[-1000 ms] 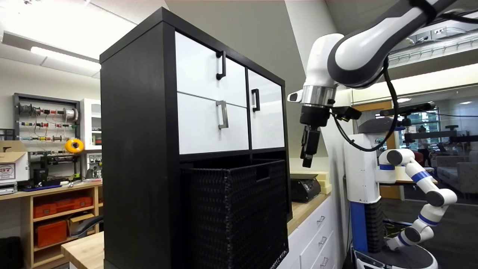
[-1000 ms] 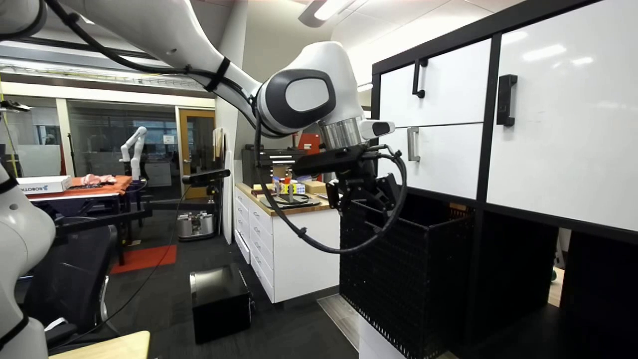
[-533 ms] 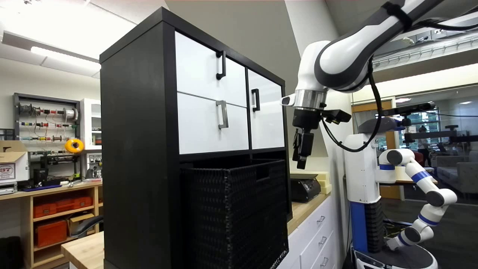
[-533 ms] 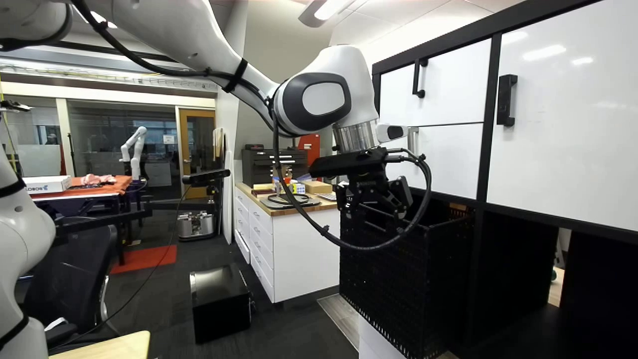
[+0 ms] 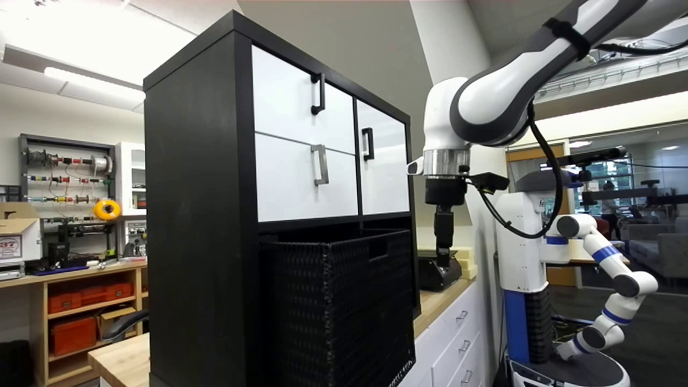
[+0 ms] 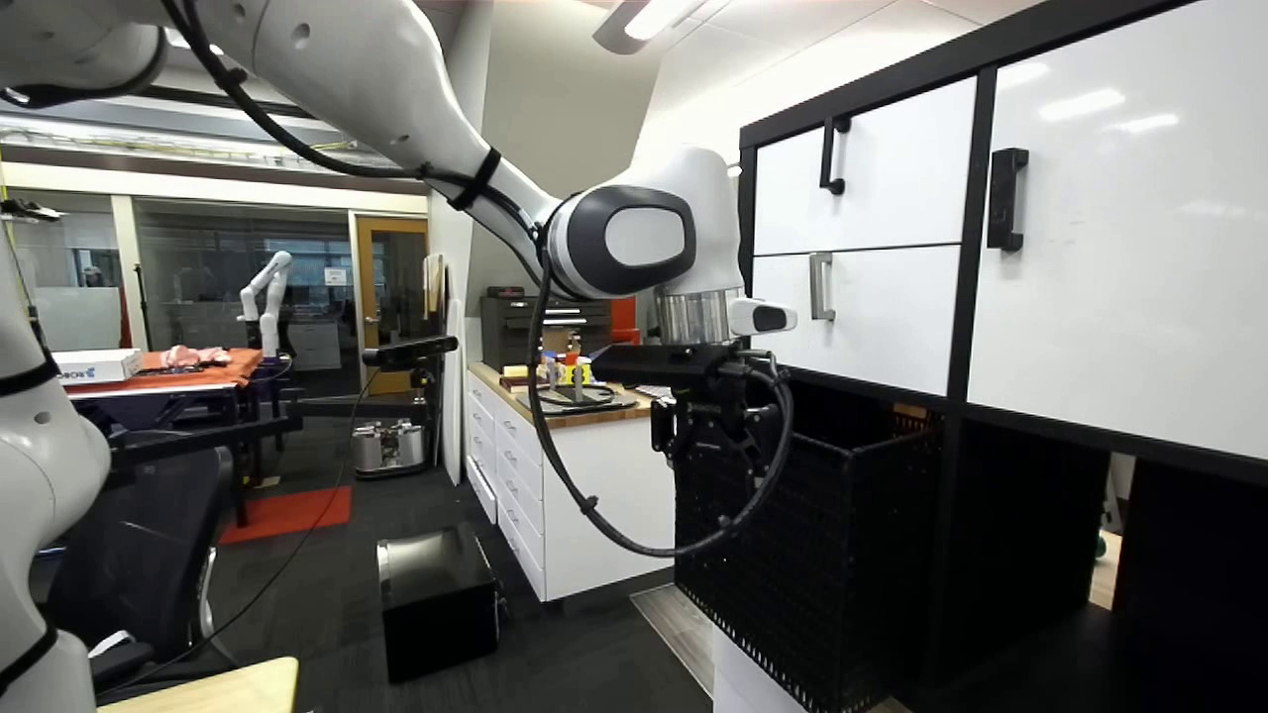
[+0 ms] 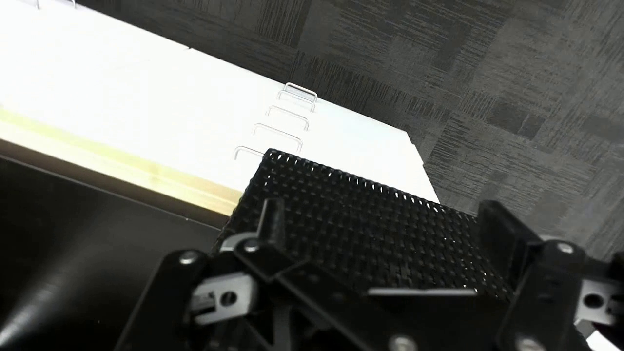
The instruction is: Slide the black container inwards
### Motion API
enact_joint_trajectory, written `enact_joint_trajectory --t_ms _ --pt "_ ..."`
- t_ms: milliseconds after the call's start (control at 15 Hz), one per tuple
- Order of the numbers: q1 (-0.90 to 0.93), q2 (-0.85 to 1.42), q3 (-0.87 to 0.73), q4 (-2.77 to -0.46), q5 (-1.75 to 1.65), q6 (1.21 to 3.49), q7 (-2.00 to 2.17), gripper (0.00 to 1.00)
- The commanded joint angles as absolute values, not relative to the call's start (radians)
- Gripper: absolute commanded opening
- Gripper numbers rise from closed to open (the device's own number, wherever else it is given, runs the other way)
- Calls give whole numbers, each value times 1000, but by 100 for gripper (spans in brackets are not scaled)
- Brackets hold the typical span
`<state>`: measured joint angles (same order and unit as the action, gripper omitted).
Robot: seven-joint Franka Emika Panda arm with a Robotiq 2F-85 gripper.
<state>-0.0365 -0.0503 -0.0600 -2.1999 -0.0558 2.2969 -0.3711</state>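
The black container (image 5: pixel 365 317), a large woven bin, juts out of the lower opening of the black cabinet in both exterior views (image 6: pixel 783 584). Its front has a handle cutout (image 5: pixel 378 247). My gripper (image 5: pixel 444 258) points down in front of the container, near its rim height. In an exterior view my gripper (image 6: pixel 711 460) overlaps the container's front upper edge. In the wrist view the woven face (image 7: pixel 360 209) lies beyond and between the spread fingers (image 7: pixel 502 239). Nothing is held between them. I cannot tell whether they touch the container.
The cabinet frame (image 5: pixel 193 204) holds white drawers (image 5: pixel 301 183) with protruding handles (image 5: pixel 322 166) above the container. A black device (image 5: pixel 438 271) sits on the wooden counter behind. A cable loop (image 6: pixel 594 510) hangs from my wrist. A black box (image 6: pixel 436 604) stands on the floor.
My arm has moved toward the cabinet, then lowered. The gripper has turned to point more straight down, beside the container's front. The container has not moved.
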Motion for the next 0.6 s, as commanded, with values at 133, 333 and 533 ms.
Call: enact_joint_trajectory --t_ms 133,333,533 --pt "-30 41 -36 -2233 -62 2424 -180 100" --pt "-26 101 -26 -2217 -59 2517 -136 100" --pt "-21 152 -24 -2183 -68 2599 -104 100"
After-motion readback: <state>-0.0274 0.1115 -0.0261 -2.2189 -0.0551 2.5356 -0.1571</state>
